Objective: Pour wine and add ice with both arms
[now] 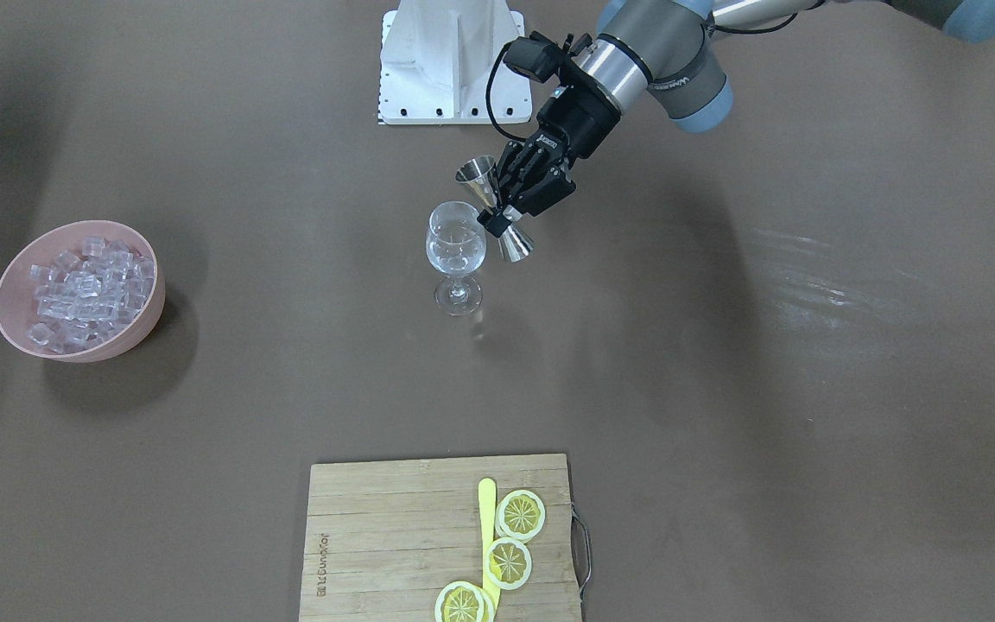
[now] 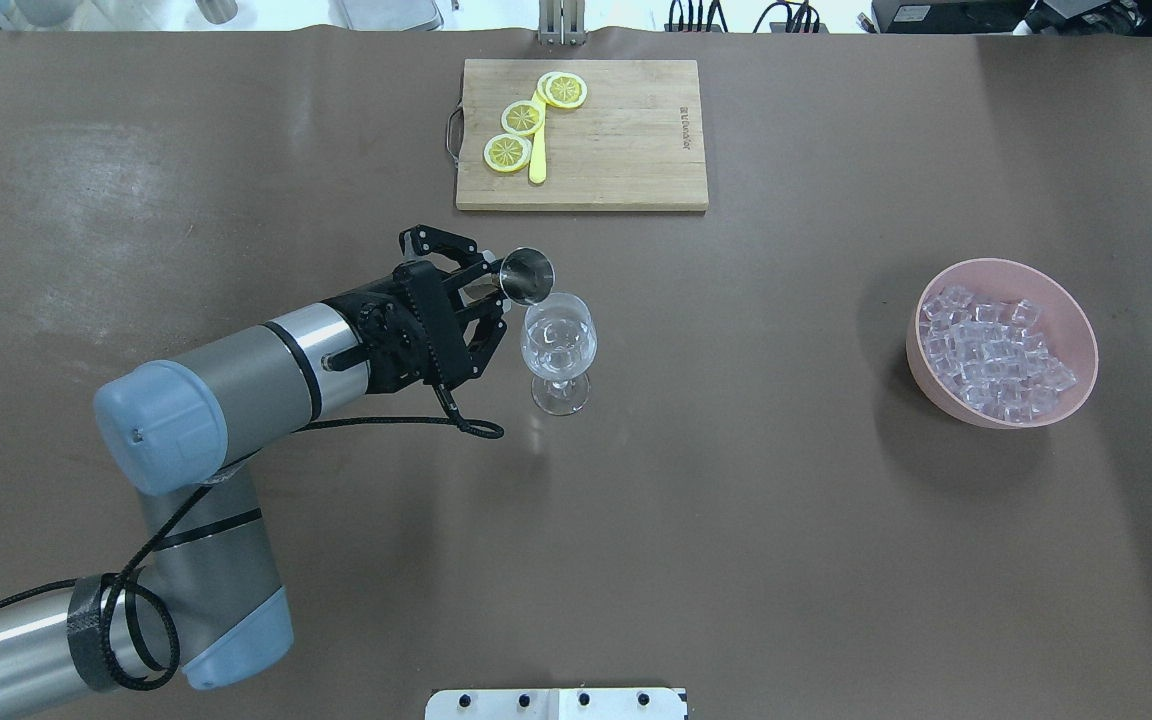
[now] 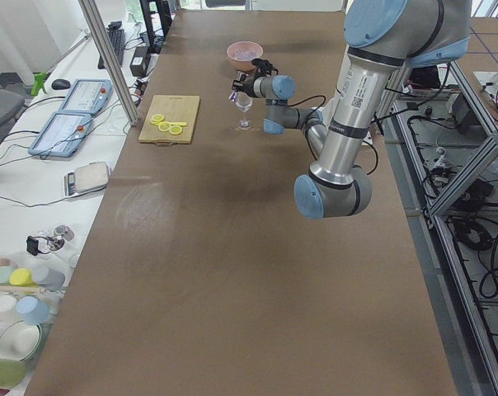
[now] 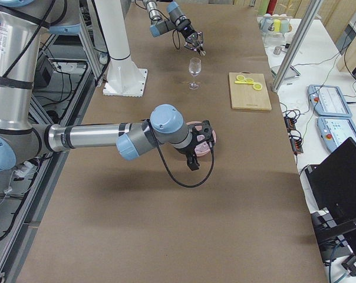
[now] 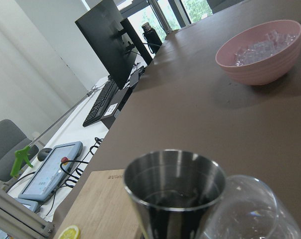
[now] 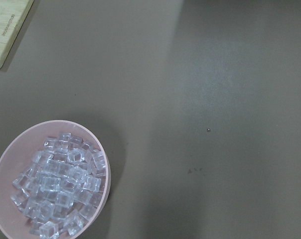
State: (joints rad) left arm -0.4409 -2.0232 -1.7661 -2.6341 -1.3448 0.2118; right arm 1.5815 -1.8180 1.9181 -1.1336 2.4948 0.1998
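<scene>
Brown worktop (image 2: pixel 786 560), bare between the items.

Wine (image 1: pixel 456 255): a little colourless liquid seems to sit in the glass (image 2: pixel 558 345), hard to make out. The glass stands upright just beside the fingertips of the left tool (image 2: pixel 489 290).

Left tool: clamped at the waist of a steel measuring cup (image 2: pixel 528 276). The cup is tipped on its side with its mouth over the near rim of the glass. From the wrist view I cannot tell whether any liquid is left inside.

Ice (image 1: pixel 87 289): heaped in a pink bowl (image 1: pixel 139 333), well off to the left tool's right. The right tool (image 4: pixel 200 138) hangs near that bowl and its camera looks down into it. Its fingers stand open.

A chopping board (image 2: pixel 616 150) with lemon slices (image 2: pixel 523 117) lies beyond the left tool's tip.

Judgement: the pouring step is in hand and no ice has been added yet. Next, the cup needs tipping further to pour, clear of the rim, since a knock could topple the glass. The right tool must then close on a cube.
</scene>
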